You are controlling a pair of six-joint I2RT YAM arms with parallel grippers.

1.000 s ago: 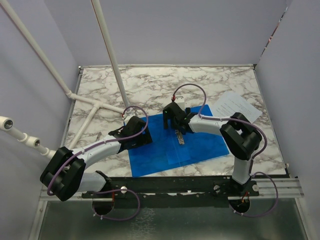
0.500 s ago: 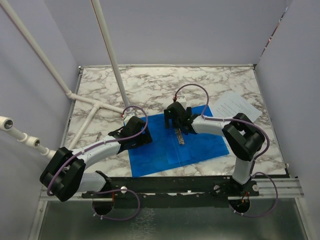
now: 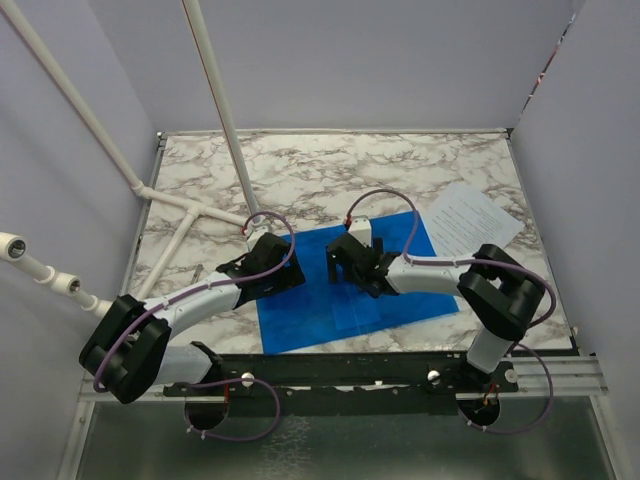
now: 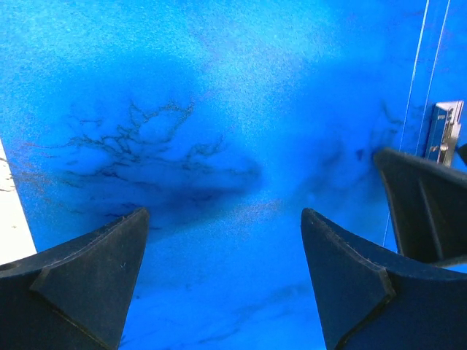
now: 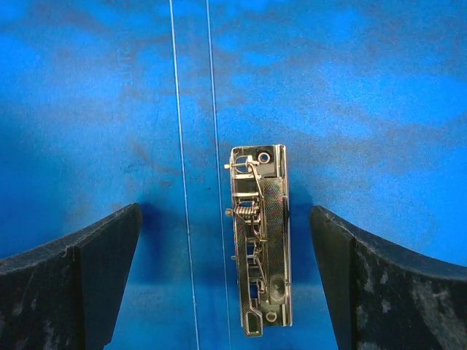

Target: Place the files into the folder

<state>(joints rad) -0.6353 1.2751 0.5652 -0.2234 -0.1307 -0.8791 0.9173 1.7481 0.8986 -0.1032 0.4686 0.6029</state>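
Observation:
The blue folder [image 3: 312, 315] lies open and flat on the marble table, near the front. Its metal clip [image 5: 259, 248] sits by the spine creases, straight below my right gripper [image 5: 226, 240], which is open with a finger on either side of the clip, not touching it. In the top view the right gripper [image 3: 348, 266] hides the clip. My left gripper [image 3: 292, 272] hovers open over the folder's left half [image 4: 219, 109], nothing between its fingers [image 4: 95, 270]. The files [image 3: 472, 215], white printed sheets, lie on the table at the right, beyond the folder.
White pipes [image 3: 180, 215] cross the table's left side next to the left arm. Walls close in the table on three sides. In the left wrist view, a dark finger of the right gripper [image 4: 423, 208] and the clip's end [image 4: 445, 131] show at the right edge.
My right gripper has slid toward the front over the folder and now covers the clip in the top view; its elbow swung down and right. The left arm has stayed put.

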